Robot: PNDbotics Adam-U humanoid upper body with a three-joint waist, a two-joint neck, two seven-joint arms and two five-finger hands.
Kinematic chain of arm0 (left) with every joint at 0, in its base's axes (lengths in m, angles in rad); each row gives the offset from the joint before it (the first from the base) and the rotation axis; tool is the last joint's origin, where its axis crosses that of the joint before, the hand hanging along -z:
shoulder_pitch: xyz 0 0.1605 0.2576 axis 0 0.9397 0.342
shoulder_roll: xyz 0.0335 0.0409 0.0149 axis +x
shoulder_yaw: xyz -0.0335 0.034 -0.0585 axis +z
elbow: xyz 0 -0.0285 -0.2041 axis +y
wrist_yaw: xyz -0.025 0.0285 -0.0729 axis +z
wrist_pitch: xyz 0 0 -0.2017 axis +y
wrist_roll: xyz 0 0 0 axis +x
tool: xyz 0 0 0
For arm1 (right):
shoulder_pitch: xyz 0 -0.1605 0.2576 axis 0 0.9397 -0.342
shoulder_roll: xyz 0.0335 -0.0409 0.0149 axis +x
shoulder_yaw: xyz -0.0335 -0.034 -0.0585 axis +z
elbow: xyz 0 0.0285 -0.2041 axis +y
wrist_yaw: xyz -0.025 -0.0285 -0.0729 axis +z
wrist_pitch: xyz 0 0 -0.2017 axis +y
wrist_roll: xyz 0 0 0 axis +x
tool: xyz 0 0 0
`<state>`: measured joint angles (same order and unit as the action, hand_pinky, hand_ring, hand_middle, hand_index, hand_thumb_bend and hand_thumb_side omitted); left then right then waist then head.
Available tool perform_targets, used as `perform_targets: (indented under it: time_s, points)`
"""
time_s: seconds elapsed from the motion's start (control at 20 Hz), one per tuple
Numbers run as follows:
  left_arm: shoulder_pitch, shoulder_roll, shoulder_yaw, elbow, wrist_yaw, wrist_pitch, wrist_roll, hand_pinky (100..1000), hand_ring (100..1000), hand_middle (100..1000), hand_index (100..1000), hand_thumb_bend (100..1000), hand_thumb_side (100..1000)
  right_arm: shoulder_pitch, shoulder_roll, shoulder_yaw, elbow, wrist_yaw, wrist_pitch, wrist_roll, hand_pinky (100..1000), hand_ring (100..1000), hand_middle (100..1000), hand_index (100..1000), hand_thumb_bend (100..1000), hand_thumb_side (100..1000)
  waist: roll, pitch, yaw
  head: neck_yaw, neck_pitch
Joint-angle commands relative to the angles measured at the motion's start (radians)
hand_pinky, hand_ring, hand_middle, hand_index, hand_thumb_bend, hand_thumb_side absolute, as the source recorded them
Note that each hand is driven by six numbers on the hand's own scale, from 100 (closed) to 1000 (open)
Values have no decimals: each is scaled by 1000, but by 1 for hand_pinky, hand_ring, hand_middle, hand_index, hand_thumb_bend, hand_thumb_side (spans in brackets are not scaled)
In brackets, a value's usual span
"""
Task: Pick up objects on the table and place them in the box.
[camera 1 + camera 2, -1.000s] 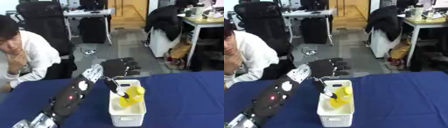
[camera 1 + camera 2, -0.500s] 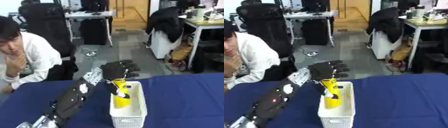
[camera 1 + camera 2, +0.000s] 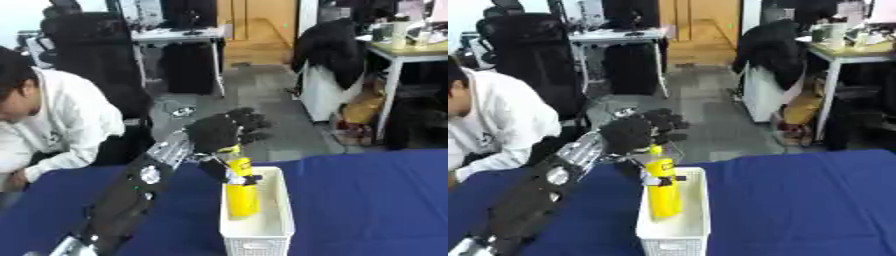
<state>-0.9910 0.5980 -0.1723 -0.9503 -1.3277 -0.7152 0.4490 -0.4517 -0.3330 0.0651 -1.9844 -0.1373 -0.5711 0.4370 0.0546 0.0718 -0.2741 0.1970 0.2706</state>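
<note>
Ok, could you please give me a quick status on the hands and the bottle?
Left hand above the white box, fingers spread. Yellow bottle upright inside the box. Right hand not in view. Nothing in the way.

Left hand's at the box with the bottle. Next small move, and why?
Probably just lift the left hand away. The yellow bottle already stands upright inside the white box, its base low in the box, with the hand at the bottle's top. Whether the fingers still pinch it is unclear, so draw back slowly.
</note>
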Motion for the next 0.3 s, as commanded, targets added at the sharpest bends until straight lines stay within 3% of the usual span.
perform_targets:
  time_s: [0.05,0.15,0.2,0.25,0.3]
  points:
    - [-7,86,12,-119,254,3,-49,1000,1000,1000,978,499,807,3,-30,-12,-16,12,0,-9,119,229,208,169,100,825,-2,-20,10,-137,-116]
    - [2,121,9,-177,396,21,-96,1000,975,998,958,514,755,10,-39,-12,-16,19,0,-12,119,229,208,174,100,825,0,-24,20,-190,-165]
    - [13,139,12,-205,461,31,-107,931,903,964,930,429,657,13,-44,-13,-16,22,-1,-13,119,230,208,176,100,825,0,-26,26,-214,-190]
    - [29,156,14,-236,529,44,-113,795,807,905,879,346,563,17,-48,-13,-16,25,-1,-15,119,230,208,179,100,825,2,-28,32,-232,-210]
    - [54,171,19,-274,606,57,-105,715,749,860,845,303,527,20,-52,-15,-16,28,-2,-17,119,230,208,177,100,825,3,-30,38,-250,-231]
